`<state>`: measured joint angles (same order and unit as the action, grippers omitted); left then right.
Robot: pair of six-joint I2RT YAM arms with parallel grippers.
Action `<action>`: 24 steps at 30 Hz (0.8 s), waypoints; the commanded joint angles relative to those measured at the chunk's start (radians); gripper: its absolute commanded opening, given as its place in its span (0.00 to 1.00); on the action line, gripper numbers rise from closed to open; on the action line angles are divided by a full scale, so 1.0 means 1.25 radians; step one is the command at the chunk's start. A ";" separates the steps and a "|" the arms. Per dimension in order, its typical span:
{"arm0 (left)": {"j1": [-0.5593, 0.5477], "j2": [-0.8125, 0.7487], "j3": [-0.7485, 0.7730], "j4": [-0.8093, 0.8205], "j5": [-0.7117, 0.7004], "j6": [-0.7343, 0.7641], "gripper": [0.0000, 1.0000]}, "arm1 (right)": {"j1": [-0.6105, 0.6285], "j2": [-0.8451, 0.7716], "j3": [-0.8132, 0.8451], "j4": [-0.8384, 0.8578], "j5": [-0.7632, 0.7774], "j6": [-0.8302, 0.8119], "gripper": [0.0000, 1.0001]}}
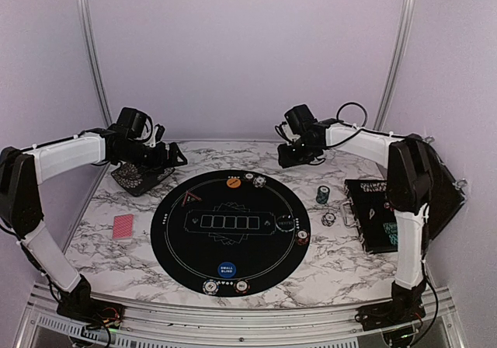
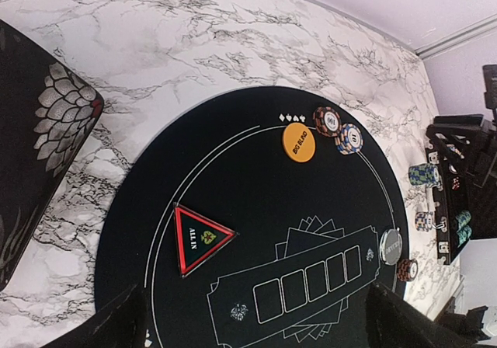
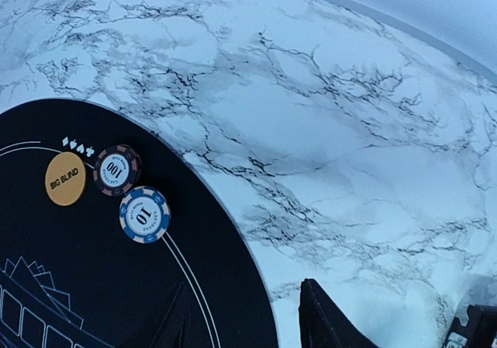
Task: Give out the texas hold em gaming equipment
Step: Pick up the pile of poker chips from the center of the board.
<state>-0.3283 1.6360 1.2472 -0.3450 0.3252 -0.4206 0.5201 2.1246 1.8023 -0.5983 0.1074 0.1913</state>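
Right claw (image 3: 245, 305): jaws half parted, empty. Left claw (image 2: 252, 321): jaws spread wide, holding nothing. Ahead and to the left of my right claw, the blue chip (image 3: 144, 214) lies flat near the mat (image 3: 93, 286) rim. The dark chip (image 3: 117, 170) is just beside it, and the orange button (image 3: 65, 179) lies beyond. I judge the chip light, rigid, thin and slick. I would pinch it across the striped edge, fingers set low.
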 commanded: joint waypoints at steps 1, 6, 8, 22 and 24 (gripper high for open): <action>0.000 -0.011 0.000 -0.001 0.011 -0.004 0.99 | 0.017 -0.116 -0.075 -0.015 0.035 0.029 0.46; 0.001 -0.025 -0.013 -0.001 0.011 -0.006 0.99 | 0.026 -0.249 -0.240 -0.012 0.030 0.062 0.46; 0.000 -0.029 -0.017 -0.001 0.014 -0.005 0.99 | 0.027 -0.295 -0.301 -0.013 0.032 0.075 0.46; -0.001 -0.038 -0.029 -0.001 0.014 -0.004 0.99 | 0.003 -0.511 -0.580 -0.003 0.056 0.114 0.47; -0.001 -0.038 -0.031 -0.001 0.013 -0.004 0.99 | -0.008 -0.520 -0.606 0.003 0.035 0.113 0.48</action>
<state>-0.3283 1.6165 1.2255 -0.3431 0.3328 -0.4271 0.5350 1.4975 1.0851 -0.6056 0.1665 0.3180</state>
